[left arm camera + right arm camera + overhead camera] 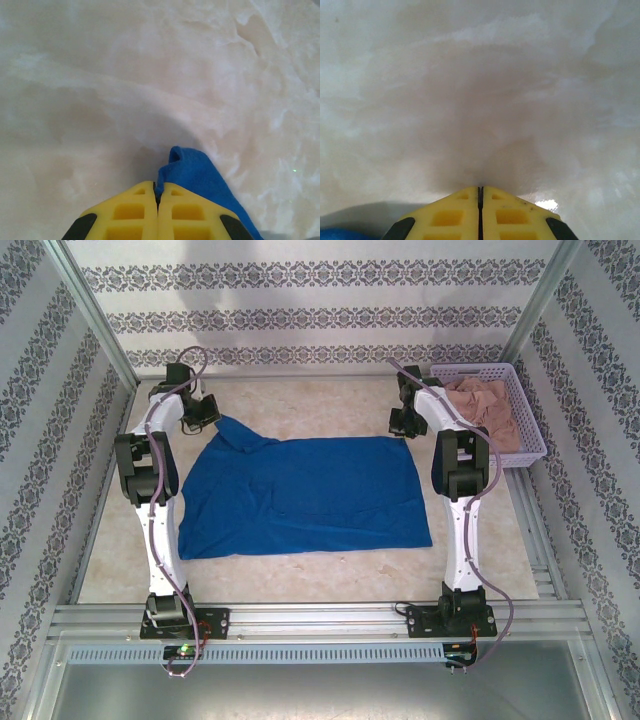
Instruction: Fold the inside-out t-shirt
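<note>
A pale marbled table [300, 565] lay inside patterned walls [300, 315]. The inside-out t-shirt [300, 495], royal blue, was spread flat on it, nearer than both sets of jaws and reaching from one to the other. The left gripper [158, 192] had its yellow fingers [130, 212] pinched on the shirt's far left corner, a blue fold poking out just ahead of the tips. The right gripper [480, 191] was nearly closed at the far right corner. Blue showed behind its tips, low and left, and whether cloth was caught could not be told. Right of those jaws stood a lavender basket [525, 452] holding a pinkish-beige garment [490, 405].
</note>
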